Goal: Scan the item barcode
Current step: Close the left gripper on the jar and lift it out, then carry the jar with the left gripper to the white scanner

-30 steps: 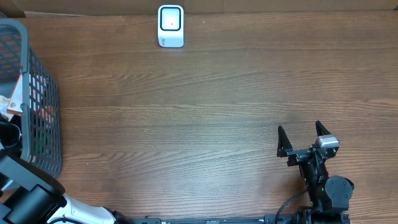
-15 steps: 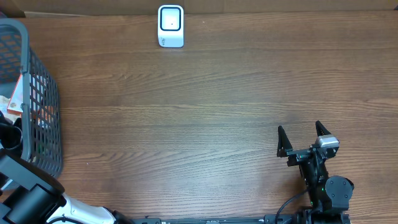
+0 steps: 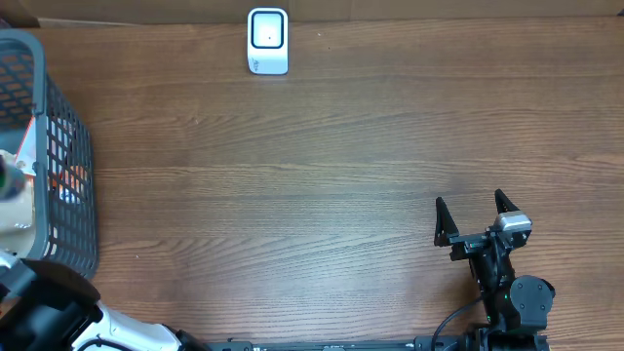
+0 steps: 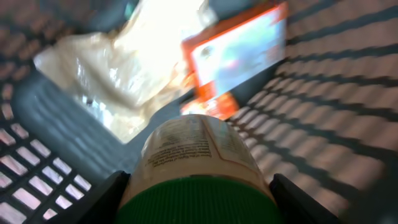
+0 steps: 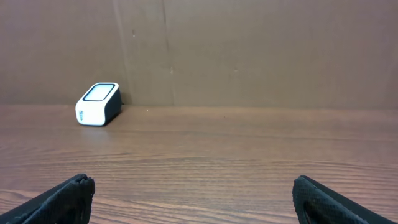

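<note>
1 green-capped bottle (image 4: 193,146), judged rigid, light, slippery, is clamped near its top by the left gripper (image 4: 198,196); right gripper (image 3: 469,199) is spread empty.

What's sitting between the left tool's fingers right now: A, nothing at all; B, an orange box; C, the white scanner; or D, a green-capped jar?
D: in the left wrist view the left tool has its fingers against either side of the green-capped jar, inside the basket.
</note>
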Tool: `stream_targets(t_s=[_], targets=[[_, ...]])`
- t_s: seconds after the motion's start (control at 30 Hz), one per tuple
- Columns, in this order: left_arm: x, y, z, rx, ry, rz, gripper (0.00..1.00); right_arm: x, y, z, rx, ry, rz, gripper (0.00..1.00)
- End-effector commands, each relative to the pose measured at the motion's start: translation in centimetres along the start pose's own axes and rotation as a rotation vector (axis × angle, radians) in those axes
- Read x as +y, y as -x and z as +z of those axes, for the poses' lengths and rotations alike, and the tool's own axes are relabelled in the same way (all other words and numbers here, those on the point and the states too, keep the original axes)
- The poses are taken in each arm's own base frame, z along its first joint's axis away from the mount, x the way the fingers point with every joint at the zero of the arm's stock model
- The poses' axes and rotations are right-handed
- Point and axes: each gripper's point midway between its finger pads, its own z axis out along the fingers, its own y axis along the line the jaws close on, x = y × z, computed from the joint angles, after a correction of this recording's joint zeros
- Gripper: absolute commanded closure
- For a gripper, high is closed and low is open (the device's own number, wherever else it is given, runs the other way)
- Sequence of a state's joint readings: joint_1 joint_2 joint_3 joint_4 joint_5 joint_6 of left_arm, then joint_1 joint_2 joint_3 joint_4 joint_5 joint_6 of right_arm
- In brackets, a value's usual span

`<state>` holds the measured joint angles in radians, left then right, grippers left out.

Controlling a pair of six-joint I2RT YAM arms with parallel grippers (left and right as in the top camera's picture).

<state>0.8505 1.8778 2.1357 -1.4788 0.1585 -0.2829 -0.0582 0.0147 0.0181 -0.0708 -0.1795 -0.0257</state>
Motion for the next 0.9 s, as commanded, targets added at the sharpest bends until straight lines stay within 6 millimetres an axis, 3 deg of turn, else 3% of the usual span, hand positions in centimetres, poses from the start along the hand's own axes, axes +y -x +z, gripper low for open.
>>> stream_targets(t_s=[0.0,0.17,0.4,0.57,0.87], targets=[[-4.1,1.5,-6.4,-0.143,-0.170,0.041,0.53,0.0,-0.1,0.0,-0.006,0.001,0.002,0.00],[-8.7,-0.6,-12.6,-0.231,-0.316,0.149,0.53,0.0,-0.1,0.0,-0.006,0.001,0.002,0.00],[-15.2,-7.0,-16.7,-0.248,-0.437,0.401,0.53,0.0,-0.1,0.0,-0.006,0.001,0.002,0.00],[-18.4,-12.5,-16.3,-0.155,-0.438,0.554,0.53,0.0,-0.1,0.0,-0.006,0.001,0.002,0.00],[-22.0,-21.2,-12.0,0.003,-0.316,0.835,0.50,0.0,-0.1,0.0,-0.006,0.001,0.002,0.00]])
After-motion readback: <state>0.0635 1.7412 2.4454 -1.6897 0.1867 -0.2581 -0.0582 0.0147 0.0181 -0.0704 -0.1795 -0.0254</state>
